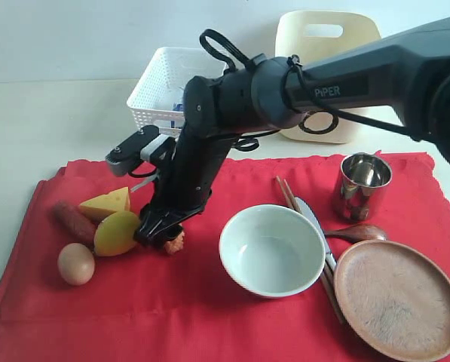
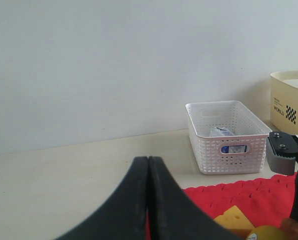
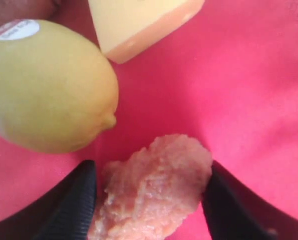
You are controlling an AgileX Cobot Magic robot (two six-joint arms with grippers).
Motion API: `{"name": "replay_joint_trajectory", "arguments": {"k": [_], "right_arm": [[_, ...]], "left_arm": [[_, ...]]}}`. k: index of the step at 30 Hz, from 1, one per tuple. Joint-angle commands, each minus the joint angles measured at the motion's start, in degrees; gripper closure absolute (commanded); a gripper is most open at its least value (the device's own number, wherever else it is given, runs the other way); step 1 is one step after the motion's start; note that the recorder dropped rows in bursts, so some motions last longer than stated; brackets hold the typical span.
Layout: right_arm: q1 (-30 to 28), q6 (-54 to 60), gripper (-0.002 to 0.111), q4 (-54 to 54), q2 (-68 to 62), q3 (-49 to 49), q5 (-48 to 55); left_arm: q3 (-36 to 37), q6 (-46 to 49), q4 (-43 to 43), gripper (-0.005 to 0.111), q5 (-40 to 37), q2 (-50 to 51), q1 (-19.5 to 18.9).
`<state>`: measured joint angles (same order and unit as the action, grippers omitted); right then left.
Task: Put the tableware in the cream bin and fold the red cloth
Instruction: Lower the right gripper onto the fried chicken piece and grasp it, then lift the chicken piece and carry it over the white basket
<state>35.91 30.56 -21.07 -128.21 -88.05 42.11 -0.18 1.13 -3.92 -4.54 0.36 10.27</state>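
The red cloth (image 1: 232, 324) lies spread flat under everything. On it stand a pale bowl (image 1: 271, 250), a steel cup (image 1: 362, 185) and a brown plate (image 1: 398, 299). Chopsticks (image 1: 289, 194), a knife (image 1: 311, 215) and a dark spoon (image 1: 358, 233) lie between them. The cream bin (image 1: 326, 45) stands behind the cloth. My right gripper (image 1: 160, 234) is down on the cloth's left part. Its open fingers straddle a pinkish-orange food piece (image 3: 153, 190), one finger touching it. My left gripper (image 2: 148, 160) is shut and empty, over bare table.
A lemon (image 1: 117, 233), a cheese wedge (image 1: 106, 203), a sausage (image 1: 74, 220) and an egg (image 1: 75, 264) crowd close to the right gripper. A white perforated basket (image 1: 168, 87) holding a small carton stands behind the cloth, left of the cream bin.
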Motion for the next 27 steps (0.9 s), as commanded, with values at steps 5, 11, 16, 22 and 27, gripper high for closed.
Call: {"name": "replay_joint_trajectory", "arguments": {"k": [5, 11, 16, 22, 27], "right_arm": [[0.05, -0.85, 0.090, 1.83, -0.58, -0.34, -0.08], [0.05, -1.71, 0.108, 1.72, -0.14, -0.34, -0.08], [0.05, -1.71, 0.108, 1.72, 2.00, -0.34, 0.16], [0.05, -1.71, 0.108, 1.72, 6.17, -0.34, 0.89], [-0.09, -1.71, 0.108, 2.15, 10.45, -0.34, 0.73]], "left_arm": [[0.18, -0.07, 0.00, 0.106, -0.07, -0.36, 0.26], [0.18, -0.07, 0.00, 0.106, -0.07, -0.36, 0.26], [0.18, 0.05, 0.00, 0.106, -0.07, -0.36, 0.26], [0.18, 0.05, 0.00, 0.106, -0.07, -0.36, 0.26], [0.18, 0.05, 0.00, 0.106, -0.07, -0.36, 0.26]]}}
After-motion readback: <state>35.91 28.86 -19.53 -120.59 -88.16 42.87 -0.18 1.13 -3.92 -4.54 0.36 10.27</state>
